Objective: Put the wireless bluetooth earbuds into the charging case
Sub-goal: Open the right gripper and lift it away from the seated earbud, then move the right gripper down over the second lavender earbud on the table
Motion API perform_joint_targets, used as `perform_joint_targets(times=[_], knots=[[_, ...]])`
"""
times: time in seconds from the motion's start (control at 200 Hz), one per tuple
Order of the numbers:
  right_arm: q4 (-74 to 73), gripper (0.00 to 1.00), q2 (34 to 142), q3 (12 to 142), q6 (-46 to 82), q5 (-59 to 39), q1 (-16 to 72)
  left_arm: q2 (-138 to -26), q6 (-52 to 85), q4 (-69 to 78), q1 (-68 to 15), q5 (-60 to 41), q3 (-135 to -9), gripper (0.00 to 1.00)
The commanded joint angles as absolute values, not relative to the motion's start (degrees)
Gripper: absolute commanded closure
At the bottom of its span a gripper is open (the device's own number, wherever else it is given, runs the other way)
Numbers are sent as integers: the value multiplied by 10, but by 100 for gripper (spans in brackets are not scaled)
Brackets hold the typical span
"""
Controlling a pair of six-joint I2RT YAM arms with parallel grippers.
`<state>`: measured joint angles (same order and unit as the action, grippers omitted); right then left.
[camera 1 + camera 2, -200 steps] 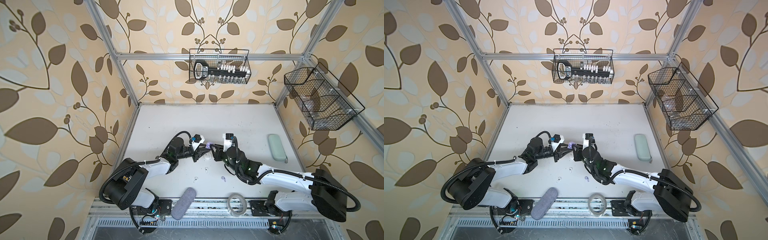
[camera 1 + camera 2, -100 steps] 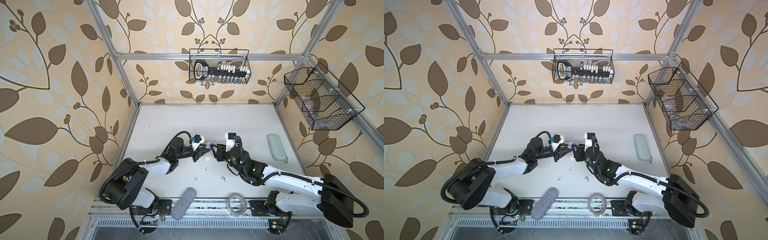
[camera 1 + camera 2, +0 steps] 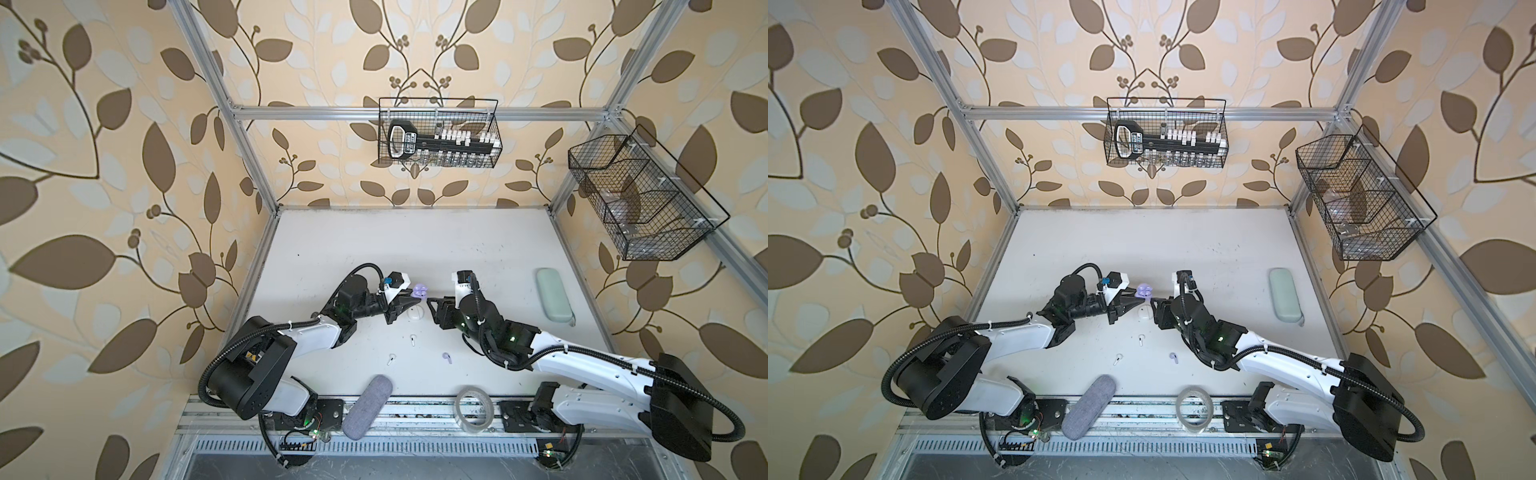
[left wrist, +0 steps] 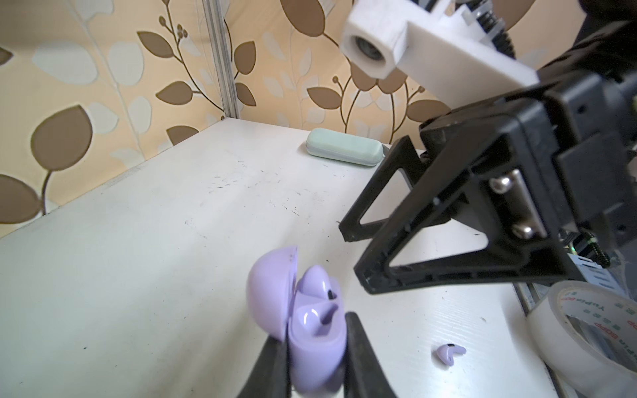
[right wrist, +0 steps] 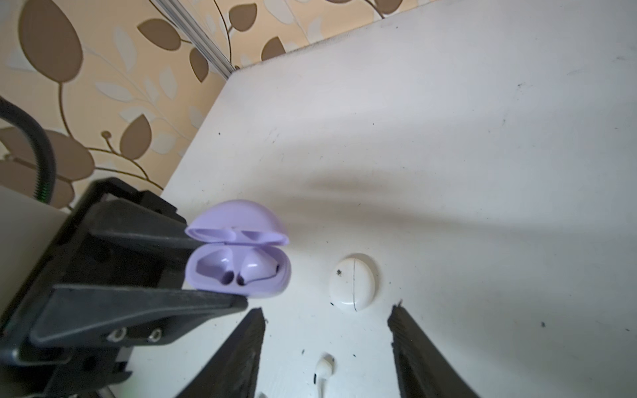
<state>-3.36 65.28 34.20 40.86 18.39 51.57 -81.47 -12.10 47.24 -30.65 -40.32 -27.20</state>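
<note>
One small lilac plastic earbud is seated in a well of the open lilac clamshell charging case; the well beside it is empty. The case is clamped by its lower shell between the fingers of the left gripper, seemingly held well above the white tabletop.

The right gripper has been opened over the last second and drawn slightly back from the case. Nothing is held between its spread jaws. From this it is judged that the first lilac earbud has just been released into place.

The second lilac earbud lies loose on the tabletop, well apart from the case, and would probably be fetched next. A white stemmed earbud and a second white earbud also lie loose. The former is near the closed white rounded case, which rests on the tabletop untouched. Roughly a quarter of the task is judged done.
</note>
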Motion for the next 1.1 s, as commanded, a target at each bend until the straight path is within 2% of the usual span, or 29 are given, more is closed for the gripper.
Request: perform_joint_targets(times=[0.0,0.1,0.215,0.515,0.88,1.095], knots=[[31,40,642,364,405,179,513,-799,-145,490,-301,-422,-268,100],[69,40,635,370,403,173,510,-801,-150,484,-304,-432,-268,100],[111,34,633,377,400,155,505,-803,-166,480,-311,-435,-266,100],[228,34,672,415,393,113,508,-802,-203,471,-321,-440,-260,100],[277,45,704,421,386,88,512,-795,-233,484,-327,-446,-247,100],[281,50,738,423,389,77,529,-799,-267,416,-340,-423,-267,100]])
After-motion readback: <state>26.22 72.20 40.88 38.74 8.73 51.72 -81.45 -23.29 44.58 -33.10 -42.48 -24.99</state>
